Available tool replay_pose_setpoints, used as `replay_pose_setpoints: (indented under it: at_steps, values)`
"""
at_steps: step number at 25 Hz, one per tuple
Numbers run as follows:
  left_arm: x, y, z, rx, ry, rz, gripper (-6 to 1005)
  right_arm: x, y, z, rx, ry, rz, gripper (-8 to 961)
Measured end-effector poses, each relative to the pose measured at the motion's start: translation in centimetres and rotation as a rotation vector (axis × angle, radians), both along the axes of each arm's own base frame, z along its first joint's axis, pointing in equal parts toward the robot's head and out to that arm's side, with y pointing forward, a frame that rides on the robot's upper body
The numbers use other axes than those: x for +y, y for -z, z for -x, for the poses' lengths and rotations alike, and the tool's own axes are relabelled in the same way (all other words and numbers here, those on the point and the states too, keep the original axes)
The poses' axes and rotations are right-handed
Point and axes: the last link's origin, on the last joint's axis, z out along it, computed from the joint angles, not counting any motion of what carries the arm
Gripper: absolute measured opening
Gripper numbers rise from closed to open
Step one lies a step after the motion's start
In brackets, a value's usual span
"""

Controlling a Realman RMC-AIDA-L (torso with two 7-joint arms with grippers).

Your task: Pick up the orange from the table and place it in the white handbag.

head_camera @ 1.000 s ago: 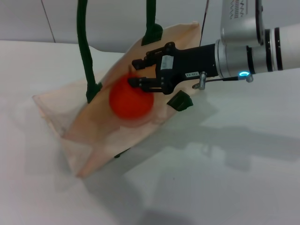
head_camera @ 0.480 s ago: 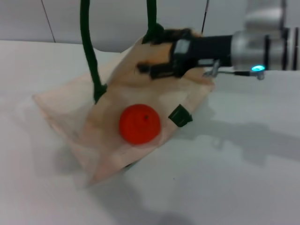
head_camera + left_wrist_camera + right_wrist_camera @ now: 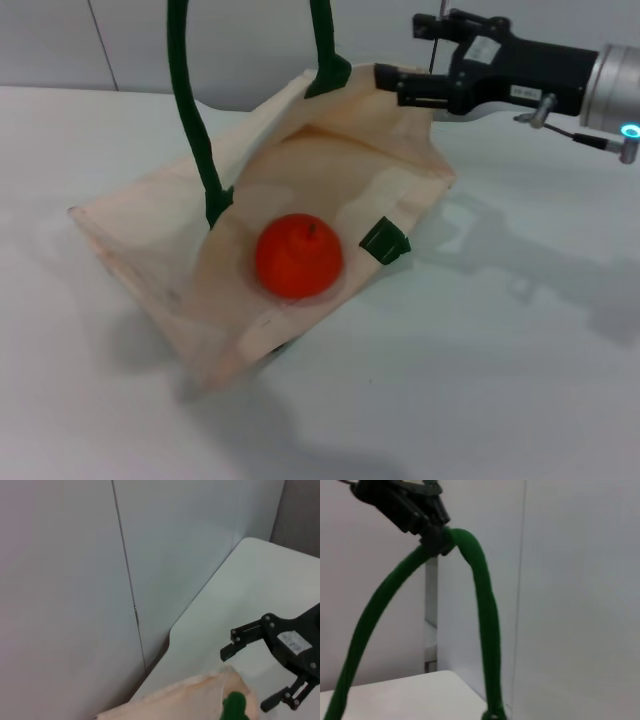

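The orange [image 3: 298, 256] is seen resting inside the white handbag [image 3: 330, 180], which is spread toward the left side of the table [image 3: 480, 380]. Its green handle [image 3: 480, 610] is clamped by the left gripper [image 3: 427, 527] above. The right gripper [image 3: 400, 85], fingers apart and empty, is held near the bag's far rim.
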Motion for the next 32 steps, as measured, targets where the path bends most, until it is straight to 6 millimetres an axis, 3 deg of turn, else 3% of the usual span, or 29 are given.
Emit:
replay_pose_setpoints:
  at_steps: [8,13,19,24,25,27,32]
  values:
    - [-0.2,-0.5,-0.6,-0.084,0.03,-0.089,122,0.0,-0.6,-0.8,0.005,0.019,-0.026,897]
    - [-0.4,-0.4,-0.7,-0.088,0.036,-0.1,305,0.0,-0.6,-0.8,0.004,0.02,-0.03,897]
    - [-0.5,-1.1,-0.7,-0.123,0.066,-0.153,434,0.1,-1.2,-1.1,0.043,0.037,-0.066,897]
    - [-1.2,-1.4,2.1,-0.213,0.108,-0.255,542,0.4,-2.6,-2.5,0.097,0.068,-0.188,896]
    - [-1.4,-1.4,2.8,-0.238,0.116,-0.272,622,0.5,-3.0,-2.9,0.105,0.079,-0.223,896]
    - [-1.6,-1.4,4.7,-0.327,0.139,-0.297,782,0.6,-3.6,-3.7,0.114,0.091,-0.292,896]
    - [-1.9,-1.0,9.4,-0.664,0.254,-0.301,903,-0.1,-4.8,-6.2,0.155,0.128,-0.469,896]
